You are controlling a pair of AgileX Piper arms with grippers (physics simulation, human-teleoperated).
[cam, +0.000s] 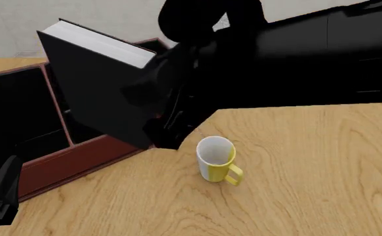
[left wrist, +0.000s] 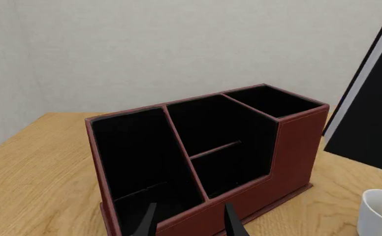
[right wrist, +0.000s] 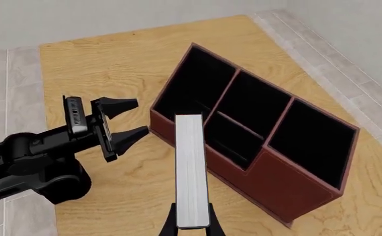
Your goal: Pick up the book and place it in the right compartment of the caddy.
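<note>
My right gripper (right wrist: 192,225) is shut on the black book (cam: 99,93) and holds it tilted in the air in front of the caddy (cam: 66,162). In the right wrist view the book's white page edge (right wrist: 191,172) points toward the reddish-brown caddy (right wrist: 289,189). The right compartment (left wrist: 273,101), narrow with a tall front wall, is black-lined and holds nothing; it also shows in the right wrist view (right wrist: 312,142). In the front view the book hides it. My left gripper (left wrist: 191,222) is open and empty, just in front of the caddy's wide left section.
A white and yellow mug (cam: 216,160) stands on the wooden table (cam: 309,172) to the right of the caddy, also in the left wrist view (left wrist: 378,214). The left arm (right wrist: 33,162) lies low at the caddy's left front. A pale wall is behind.
</note>
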